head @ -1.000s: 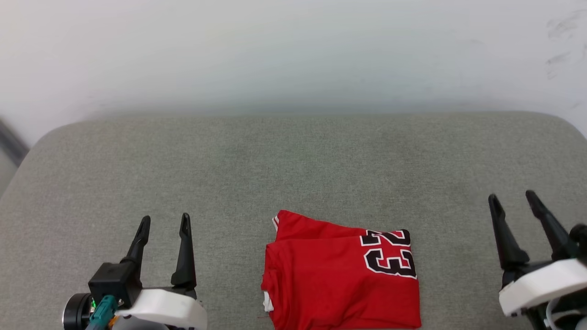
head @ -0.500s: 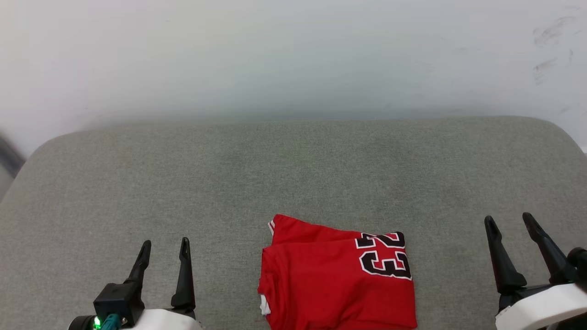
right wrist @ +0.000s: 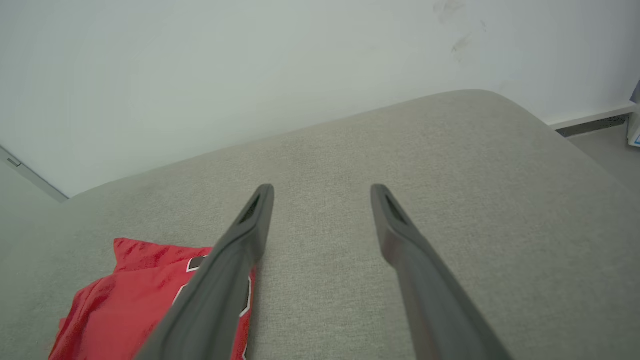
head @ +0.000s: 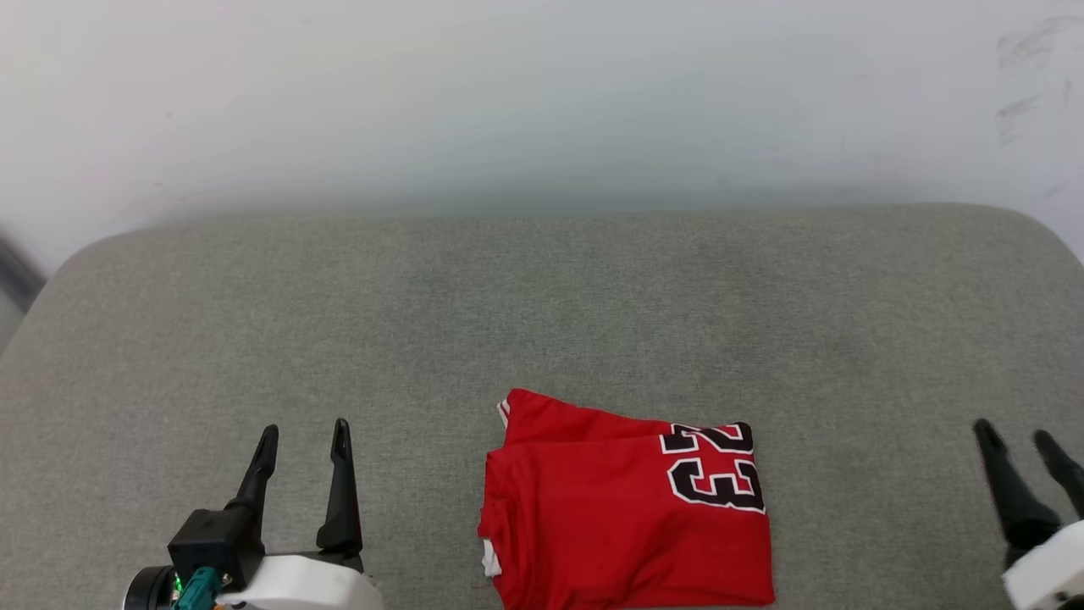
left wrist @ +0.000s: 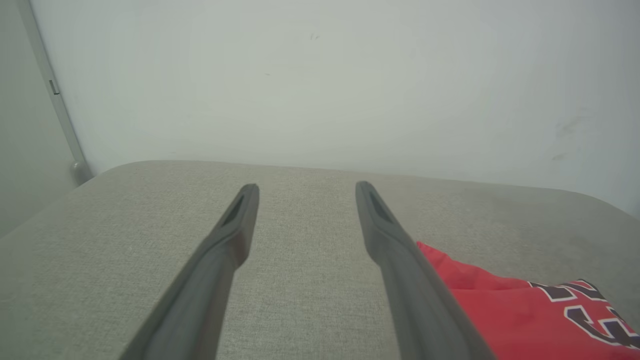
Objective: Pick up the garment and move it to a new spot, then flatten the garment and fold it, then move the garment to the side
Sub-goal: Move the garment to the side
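The garment [head: 627, 525], red and folded into a rough rectangle, lies flat on the near middle of the grey fabric-covered worktop [head: 542, 322]. Its lower edge runs off the bottom of the head view. A black, white-outlined "23" [head: 711, 470] sits at its right end, and a sliver of white trim peeks out at its left edge.

The left pincer [head: 305, 428] is to the garment's left, apart from it, with fingers spread wide and nothing between them. In the left wrist view the left pincer [left wrist: 307, 186] is over bare fabric, with the garment [left wrist: 500, 310] at the lower right.

The right pincer [head: 1013, 429] is well off to the garment's right, also open and empty. Its own view shows the right pincer [right wrist: 322, 187] with the garment [right wrist: 130, 300] at the lower left. A pale wall [head: 542, 102] rises behind the worktop.
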### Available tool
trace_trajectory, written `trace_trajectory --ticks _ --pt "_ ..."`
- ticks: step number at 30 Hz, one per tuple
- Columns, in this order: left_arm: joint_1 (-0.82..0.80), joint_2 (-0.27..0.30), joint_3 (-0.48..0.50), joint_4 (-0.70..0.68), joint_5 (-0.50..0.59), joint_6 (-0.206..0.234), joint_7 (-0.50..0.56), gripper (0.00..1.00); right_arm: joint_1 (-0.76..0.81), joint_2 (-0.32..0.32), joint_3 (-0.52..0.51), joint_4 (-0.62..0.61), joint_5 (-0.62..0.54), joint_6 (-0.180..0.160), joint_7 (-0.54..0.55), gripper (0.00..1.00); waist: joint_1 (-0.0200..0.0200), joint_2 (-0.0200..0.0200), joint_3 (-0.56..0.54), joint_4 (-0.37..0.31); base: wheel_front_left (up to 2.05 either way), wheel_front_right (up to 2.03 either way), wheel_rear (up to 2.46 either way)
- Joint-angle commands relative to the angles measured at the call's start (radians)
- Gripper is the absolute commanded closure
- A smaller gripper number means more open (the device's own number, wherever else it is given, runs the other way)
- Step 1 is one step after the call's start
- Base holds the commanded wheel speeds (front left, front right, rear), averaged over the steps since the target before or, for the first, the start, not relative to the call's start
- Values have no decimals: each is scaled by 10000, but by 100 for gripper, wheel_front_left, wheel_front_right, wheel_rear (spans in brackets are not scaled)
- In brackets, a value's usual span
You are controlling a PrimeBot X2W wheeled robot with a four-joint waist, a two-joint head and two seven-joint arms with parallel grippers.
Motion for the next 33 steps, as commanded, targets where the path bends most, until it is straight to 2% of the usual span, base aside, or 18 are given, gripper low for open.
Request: trace_trajectory --ticks 1,3,4,5,6,9,12,18,26,28,29,33 --pt "-163 -53 31 -21 47 -1 -61 0 -286 -302 -345 390 500 -4 428 0 1 0 97 85 0 0 0" --pt "-281 -89 26 5 45 -32 -69 0 -398 -534 -735 1032 1188 -4 1136 0 1 0 183 194 0 0 0" --pt "-281 -89 26 5 45 -32 -69 0 -398 -534 -735 1032 1188 -4 1136 0 1 0 183 194 0 0 0" --pt "-405 -154 29 14 66 -70 -103 0 -513 -789 -920 1646 1914 -4 1984 0 1 0 352 334 0 0 0" --pt "-405 -154 29 14 66 -70 -103 0 -513 -789 -920 1646 1914 -4 1984 0 1 0 352 334 0 0 0" --pt "-613 -280 39 35 119 -137 -129 0 -725 -960 -1161 2401 2883 -3 3062 0 1 0 671 584 0 0 0" --pt "-806 -416 51 104 151 -216 -156 0 -903 -697 -1042 3058 3665 -3 4034 0 1 0 931 817 0 0 0" --pt "-1178 -644 34 297 257 -443 -188 0 -1320 309 -557 4062 5306 -3 5375 0 1 0 1417 1247 0 0 0" --pt "-1462 -691 168 488 354 -634 -206 0 -2166 759 196 4897 6986 -4 5310 0 1 0 1749 1478 0 0 0" --pt "-1520 -713 167 530 376 -663 -209 0 -2289 782 475 5012 7218 -3 5274 79 1 0 1770 1508 0 0 0" --pt "-1522 -711 167 555 390 -695 -210 0 -2341 768 595 5009 7262 -3 5229 100 1 0 1773 1527 0 0 0" --pt "-1469 -731 225 662 408 -735 -212 0 -2351 341 1183 4697 7014 -3 4809 100 1 0 1654 1502 0 0 0"
